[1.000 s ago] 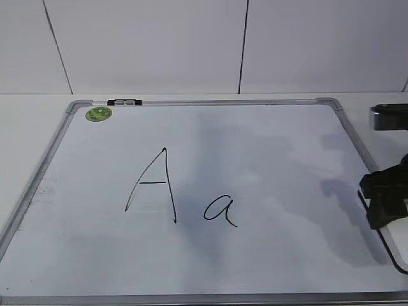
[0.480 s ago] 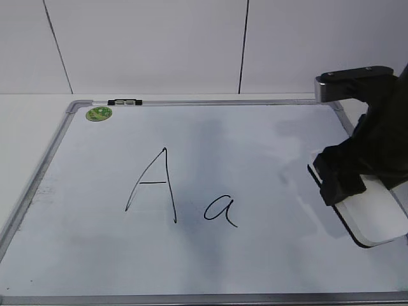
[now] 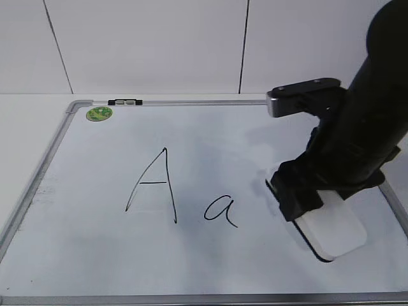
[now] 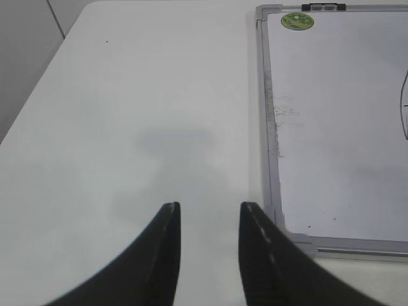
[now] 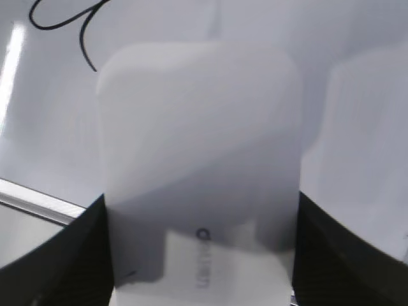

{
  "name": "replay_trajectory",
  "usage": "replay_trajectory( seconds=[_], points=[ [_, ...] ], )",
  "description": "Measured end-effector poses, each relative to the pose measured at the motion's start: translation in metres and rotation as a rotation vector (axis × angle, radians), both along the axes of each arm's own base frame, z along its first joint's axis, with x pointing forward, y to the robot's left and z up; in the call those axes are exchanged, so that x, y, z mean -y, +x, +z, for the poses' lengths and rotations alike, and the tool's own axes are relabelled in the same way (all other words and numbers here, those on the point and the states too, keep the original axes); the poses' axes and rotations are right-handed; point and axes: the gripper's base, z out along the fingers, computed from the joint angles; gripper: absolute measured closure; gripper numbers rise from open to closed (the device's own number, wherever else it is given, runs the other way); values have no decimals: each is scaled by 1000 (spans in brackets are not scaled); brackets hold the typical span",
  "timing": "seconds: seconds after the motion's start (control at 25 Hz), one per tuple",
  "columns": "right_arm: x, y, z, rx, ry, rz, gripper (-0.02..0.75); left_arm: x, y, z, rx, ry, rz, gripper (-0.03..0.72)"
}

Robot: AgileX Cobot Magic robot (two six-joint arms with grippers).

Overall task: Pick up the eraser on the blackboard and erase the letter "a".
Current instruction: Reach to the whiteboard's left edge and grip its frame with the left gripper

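The blackboard (image 3: 191,102) is a white board in a grey frame, lying flat. The small cursive letter "a" (image 3: 220,210) is written near its middle, right of a tall capital "A" (image 3: 153,185). My right gripper (image 3: 301,194) is shut on the white eraser (image 3: 336,233), holding it low over the board just right of the "a". In the right wrist view the eraser (image 5: 201,146) fills the space between the black fingers (image 5: 73,258), with part of the "a" (image 5: 64,22) at top left. My left gripper (image 4: 209,213) is open and empty over the table, left of the board's frame (image 4: 268,127).
A round green magnet (image 3: 99,113) and a black-and-silver clip (image 3: 124,102) sit at the board's far left corner. The right arm (image 3: 376,115) rises over the board's right side. A white wall stands behind the table.
My right arm has moved left across the board with the eraser, from the right edge to just right of the "a". The writing is unchanged.
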Motion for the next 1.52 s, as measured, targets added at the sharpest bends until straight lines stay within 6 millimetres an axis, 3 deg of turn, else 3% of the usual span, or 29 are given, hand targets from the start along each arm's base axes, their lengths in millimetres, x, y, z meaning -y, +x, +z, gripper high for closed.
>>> replay_trajectory(
  seconds=[0.2,0.64,0.84,1.12,1.4,1.52],
  points=[
    [-17,-3,-10,-37,2,59,206,0,0,0,0,0,0,454],
    [-18,-1,-3,-37,-9,65,206,3,7,1,-37,-43,-24,454],
    [-17,-1,-3,-35,-16,69,207,-1,40,14,-188,-79,-27,454],
    [-17,-1,-3,-37,-17,69,207,-4,98,34,-257,-148,-38,454],
    [-18,-1,-3,-40,-12,66,207,-6,157,31,-421,-206,-50,454],
    [-18,-1,-3,-40,-12,66,207,-8,188,21,-533,-224,-46,454]
  ],
)
